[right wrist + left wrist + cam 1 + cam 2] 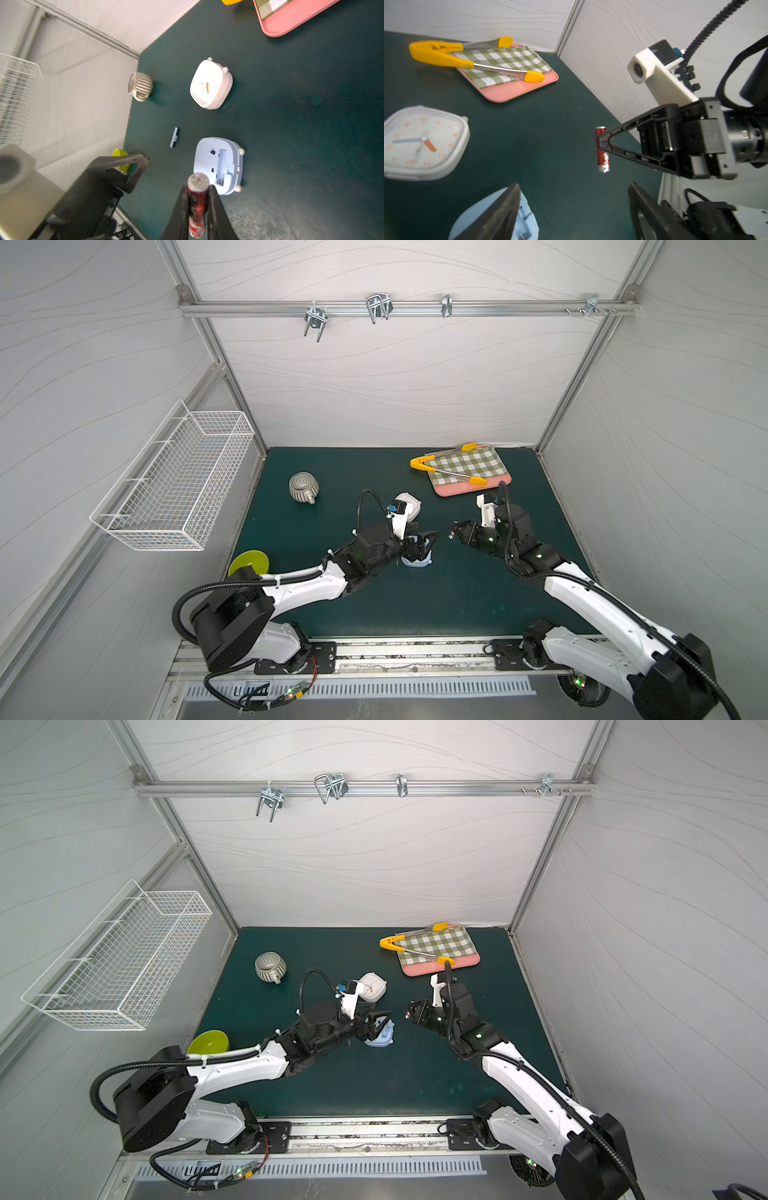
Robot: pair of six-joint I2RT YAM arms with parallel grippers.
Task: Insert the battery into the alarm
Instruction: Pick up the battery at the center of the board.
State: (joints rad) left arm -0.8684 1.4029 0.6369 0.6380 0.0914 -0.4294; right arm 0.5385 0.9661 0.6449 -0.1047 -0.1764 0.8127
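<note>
The alarm (209, 158) is a pale blue clock lying face down on the green mat, its battery compartment (223, 166) uncovered. Both top views show it (417, 563) (380, 1039) just under my left gripper (422, 543) (376, 1021). In the left wrist view that gripper (574, 187) is open, one finger over the alarm's edge (527, 216) and bare mat between the fingers. My right gripper (197, 187) (455, 531) is shut on the red battery (197, 199) (604, 162), held above the mat to the right of the alarm. A small blue cover (174, 137) lies loose nearby.
A white clock (409, 506) lies face up behind the alarm. A striped mug (303, 487) and a green bowl (248, 564) sit on the left. A pink tray (469, 489) with a checked cloth and yellow tongs (419, 464) is at the back right. A wire basket (174, 481) hangs on the left wall.
</note>
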